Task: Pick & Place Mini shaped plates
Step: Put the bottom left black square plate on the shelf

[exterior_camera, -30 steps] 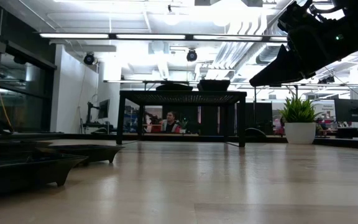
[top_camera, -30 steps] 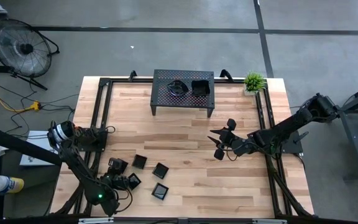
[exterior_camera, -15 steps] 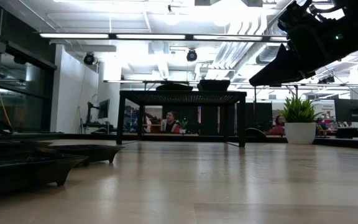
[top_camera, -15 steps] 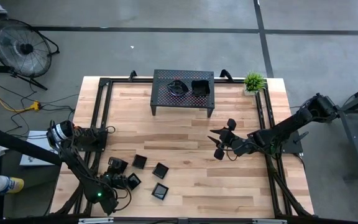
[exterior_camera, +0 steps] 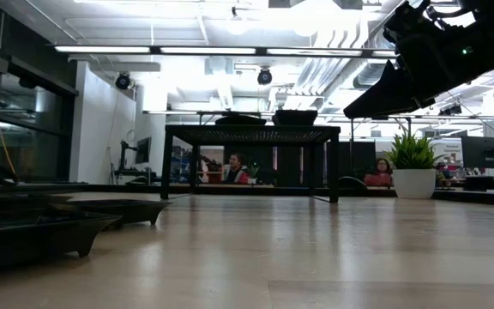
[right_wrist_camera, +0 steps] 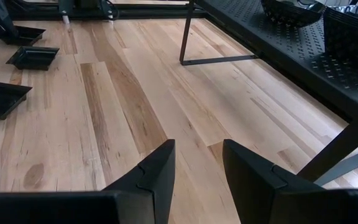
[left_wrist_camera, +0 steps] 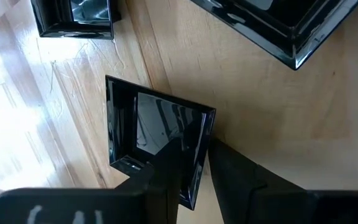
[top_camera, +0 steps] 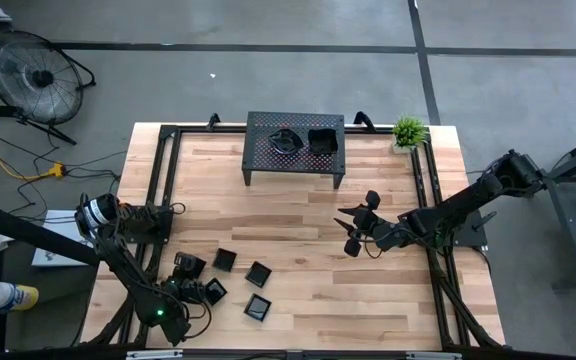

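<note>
Counting from the high view, five small black plates lie on the wooden table point(top_camera: 298, 300) near its front left corner, and two more sit on top of the black rack point(top_camera: 295, 146) at the back middle. The rack has many tiny holes and stands on legs.

On the rack, one round bowl-like plate point(top_camera: 285, 139) sits beside one square plate point(top_camera: 322, 139); the two are close together.

On the table, three square plates lie in the open: one point(top_camera: 225, 260) just beside the left arm, one point(top_camera: 259, 273) a little to the right of it, and one point(top_camera: 258, 308) nearest the front edge. Two more plates lie right by the left gripper point(top_camera: 196, 290): one point(top_camera: 188, 266) behind it and one point(top_camera: 213, 291) at its tips.

The left wrist view shows the left gripper's two dark fingers point(left_wrist_camera: 179, 168) straddling the rim of that square plate point(left_wrist_camera: 148, 124), one finger inside the rim and one outside. The plate rests flat on the wood. Two other plates show partly at the edges of that view.

The right gripper point(top_camera: 353, 232) hangs over the middle right of the table, well apart from every plate. In the right wrist view its two fingers point(right_wrist_camera: 151, 177) are spread, with only bare wood between them.

One small green plant point(top_camera: 409, 131) in a white pot stands at the back right corner of the table. One fan point(top_camera: 30, 72) stands on the floor off to the left. In the low view, two people sit far back in the room
</note>
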Action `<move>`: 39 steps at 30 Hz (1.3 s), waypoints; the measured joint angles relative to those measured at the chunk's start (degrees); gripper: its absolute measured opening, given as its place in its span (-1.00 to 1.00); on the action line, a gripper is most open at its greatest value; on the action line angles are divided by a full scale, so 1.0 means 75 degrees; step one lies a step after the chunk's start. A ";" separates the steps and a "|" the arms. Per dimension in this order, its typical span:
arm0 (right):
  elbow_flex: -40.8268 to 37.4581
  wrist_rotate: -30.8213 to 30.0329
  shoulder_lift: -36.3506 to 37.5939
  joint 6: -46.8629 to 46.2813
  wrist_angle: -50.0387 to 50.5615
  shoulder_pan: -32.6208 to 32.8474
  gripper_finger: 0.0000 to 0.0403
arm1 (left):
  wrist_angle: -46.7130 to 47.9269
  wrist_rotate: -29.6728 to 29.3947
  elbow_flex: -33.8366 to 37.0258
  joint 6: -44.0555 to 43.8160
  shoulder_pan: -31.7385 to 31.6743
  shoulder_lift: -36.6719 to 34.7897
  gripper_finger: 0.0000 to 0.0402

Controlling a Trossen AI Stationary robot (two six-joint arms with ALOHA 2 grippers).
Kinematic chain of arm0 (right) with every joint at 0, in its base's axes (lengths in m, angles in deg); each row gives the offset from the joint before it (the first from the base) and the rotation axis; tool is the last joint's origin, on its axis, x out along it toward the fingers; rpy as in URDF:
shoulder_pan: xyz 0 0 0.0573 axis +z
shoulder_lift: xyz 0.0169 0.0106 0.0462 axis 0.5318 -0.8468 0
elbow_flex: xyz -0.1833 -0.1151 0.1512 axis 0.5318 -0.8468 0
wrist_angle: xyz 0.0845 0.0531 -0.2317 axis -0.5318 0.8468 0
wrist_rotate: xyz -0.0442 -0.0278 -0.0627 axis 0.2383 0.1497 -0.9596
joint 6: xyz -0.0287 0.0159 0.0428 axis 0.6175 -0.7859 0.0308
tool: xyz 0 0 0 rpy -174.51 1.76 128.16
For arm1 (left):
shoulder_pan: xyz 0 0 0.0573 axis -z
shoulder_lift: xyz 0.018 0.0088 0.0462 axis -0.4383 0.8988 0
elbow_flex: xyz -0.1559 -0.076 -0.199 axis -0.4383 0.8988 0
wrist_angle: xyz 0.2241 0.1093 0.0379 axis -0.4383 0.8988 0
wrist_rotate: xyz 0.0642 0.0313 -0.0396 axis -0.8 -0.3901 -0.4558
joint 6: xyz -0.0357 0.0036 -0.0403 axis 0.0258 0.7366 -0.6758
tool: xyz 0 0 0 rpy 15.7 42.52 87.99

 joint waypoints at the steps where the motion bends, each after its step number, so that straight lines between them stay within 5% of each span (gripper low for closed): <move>1: 0.0000 -0.0002 0.0000 0.0000 0.0002 0.0000 -0.36 | 0.0000 -0.0003 0.0000 0.0000 0.0000 0.0000 -0.59; 14: 0.0000 -0.0032 0.0000 0.0000 0.0000 -0.0002 -0.36 | 0.0042 -0.0006 0.0028 -0.0171 -0.0012 0.0028 -0.97; 26: 0.0000 -0.0032 0.0000 0.0000 -0.0003 -0.0005 -0.36 | 0.0657 -0.0119 -0.0403 -0.0105 -0.0015 0.0029 -0.97; 39: 0.0000 -0.0032 0.0000 0.0000 -0.0012 -0.0005 -0.36 | 0.2290 -0.2539 -0.1638 -0.0075 -0.0123 0.0020 -0.99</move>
